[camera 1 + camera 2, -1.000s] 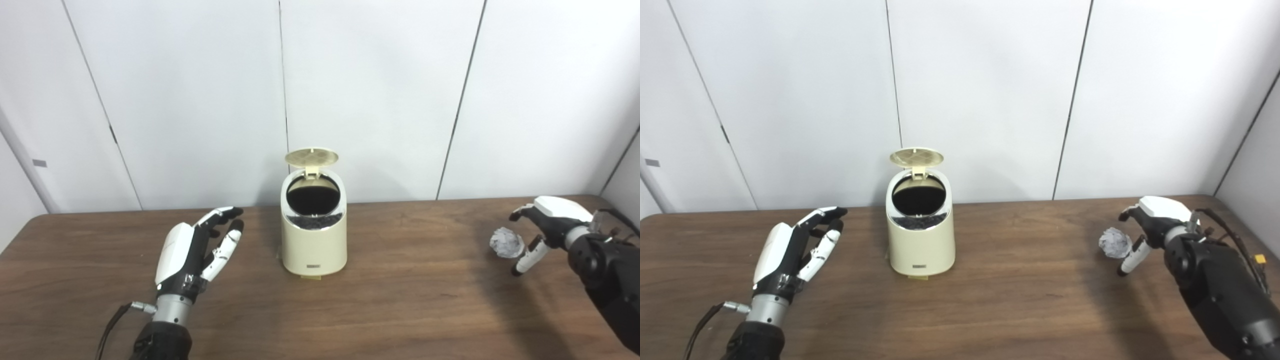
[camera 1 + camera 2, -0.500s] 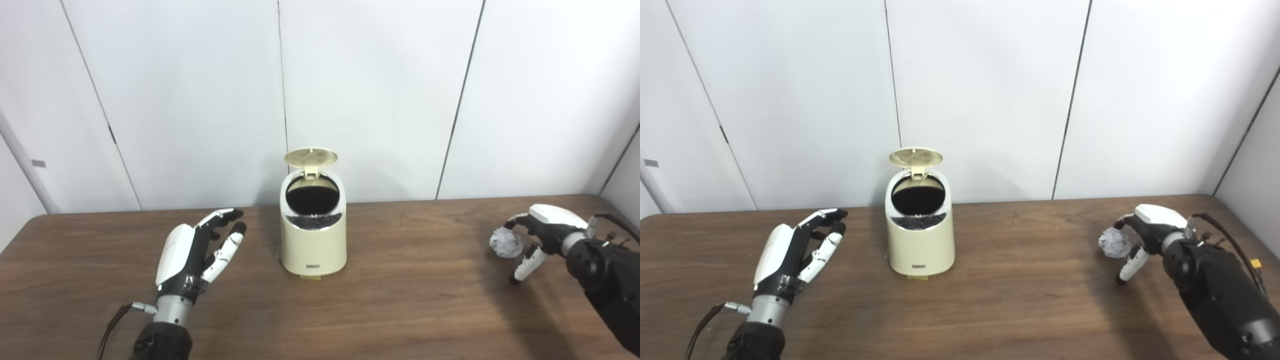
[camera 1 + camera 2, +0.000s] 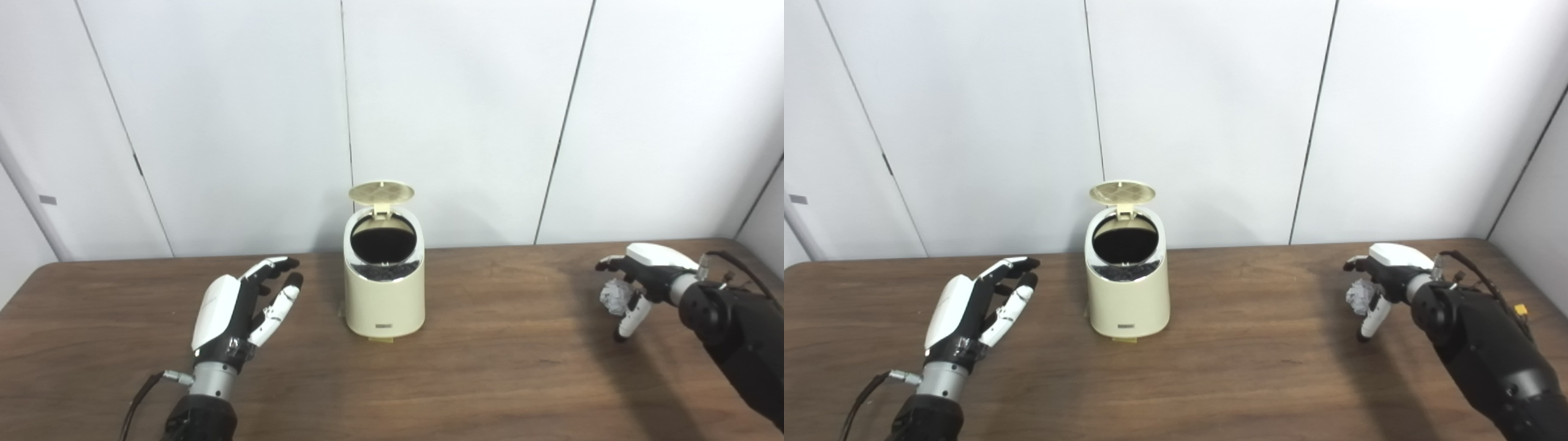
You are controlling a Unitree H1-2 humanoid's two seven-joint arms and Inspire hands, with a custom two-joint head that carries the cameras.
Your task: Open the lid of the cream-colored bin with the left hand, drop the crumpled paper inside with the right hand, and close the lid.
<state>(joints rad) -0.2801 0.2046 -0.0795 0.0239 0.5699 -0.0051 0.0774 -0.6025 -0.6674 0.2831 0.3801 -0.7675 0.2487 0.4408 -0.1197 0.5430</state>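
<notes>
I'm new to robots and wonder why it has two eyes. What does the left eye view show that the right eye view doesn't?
Only the left eye view shows more of the wall at far left. Only the right eye view shows more of the right arm, with a small yellow connector on its cable, and more wall at right. Both share the cream-colored bin with its lid up, the open left hand, and the right hand arched over the crumpled paper on the table.
</notes>
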